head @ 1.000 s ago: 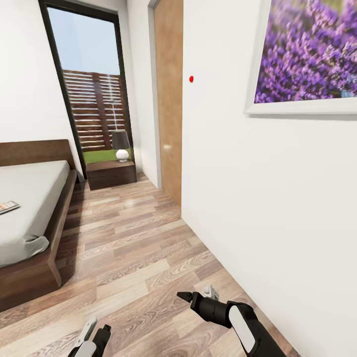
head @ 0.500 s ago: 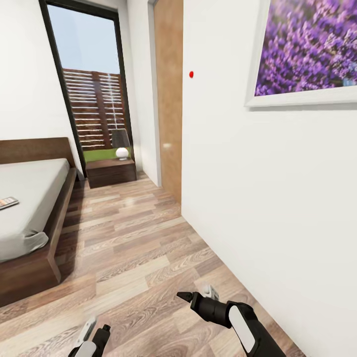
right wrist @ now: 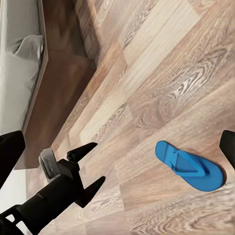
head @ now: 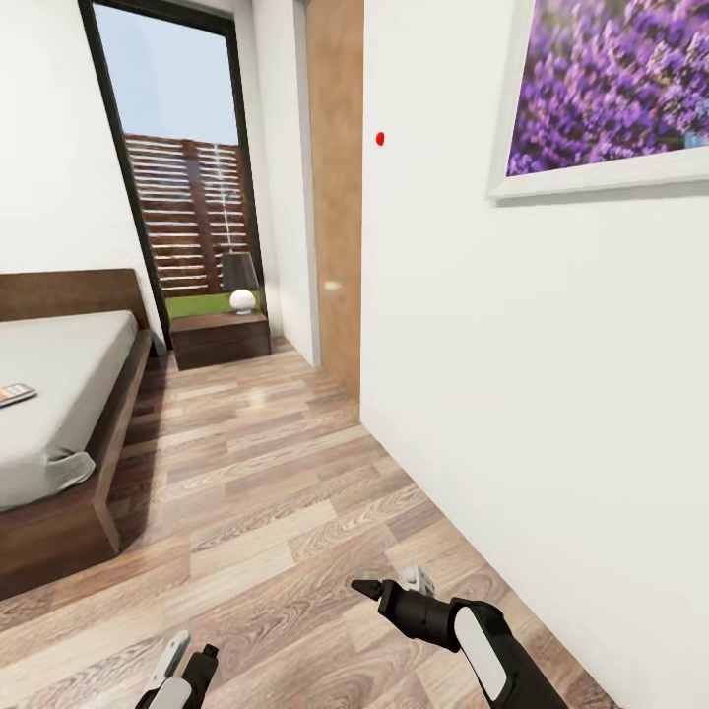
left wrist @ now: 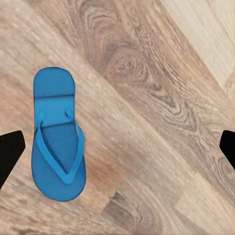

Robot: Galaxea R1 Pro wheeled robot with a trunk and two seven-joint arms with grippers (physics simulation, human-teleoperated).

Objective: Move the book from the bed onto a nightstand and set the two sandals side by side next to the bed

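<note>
The bed (head: 69, 384) with its pale grey mattress stands at the left of the head view, and the book (head: 14, 395) lies on it near the picture's edge. A dark nightstand (head: 220, 340) sits beside the headboard. A blue sandal (left wrist: 57, 138) lies flat on the plank floor under my left gripper (left wrist: 117, 147), which is open and empty. The right wrist view has a blue sandal (right wrist: 191, 171) on the floor near my left gripper (right wrist: 90, 164) and the bed's corner (right wrist: 22, 63). My right gripper (head: 389, 583) hangs open and empty above the floor.
A lamp (head: 240, 282) stands on the nightstand in front of the tall glass door (head: 177, 167). A white wall with a lavender picture (head: 611, 89) runs close along my right. A wooden door panel (head: 335, 197) is further ahead. Plank floor (head: 266, 463) stretches between bed and wall.
The whole head view has shifted a little, so the camera moved: bed, nightstand and picture sit slightly higher. Both grippers keep their places and stay open.
</note>
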